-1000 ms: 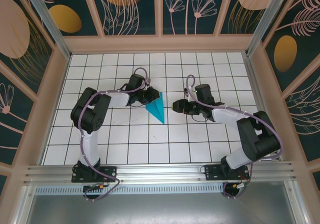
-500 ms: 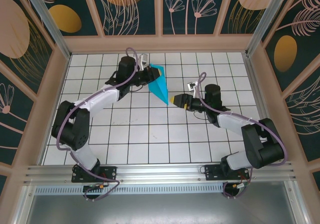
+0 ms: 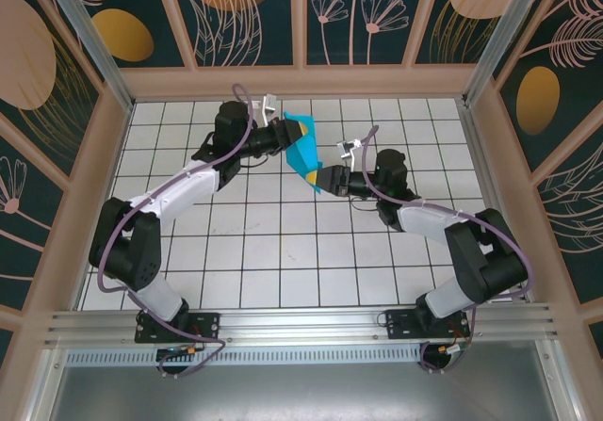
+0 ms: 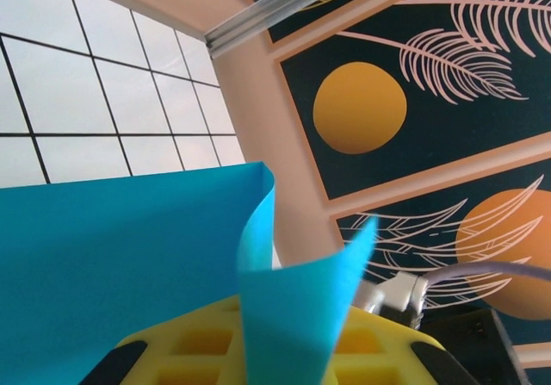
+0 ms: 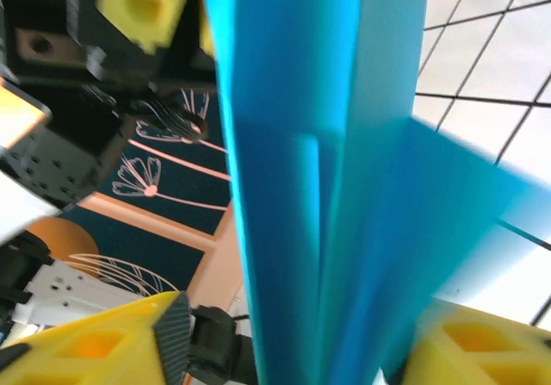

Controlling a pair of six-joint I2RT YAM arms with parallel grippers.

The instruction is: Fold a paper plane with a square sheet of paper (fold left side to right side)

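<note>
Right pincer (image 3: 323, 177) closer, creased teal paper plane (image 3: 301, 152)

We look down on the whole tabletop (image 3: 245, 251) from above and behind the arms; both wrist cameras sit close against the paper plane (image 5: 293, 187), from opposite sides.

White gridded table (image 3: 283, 261); 3 dark floral walls (image 3: 245, 16) (orange discs).
</note>
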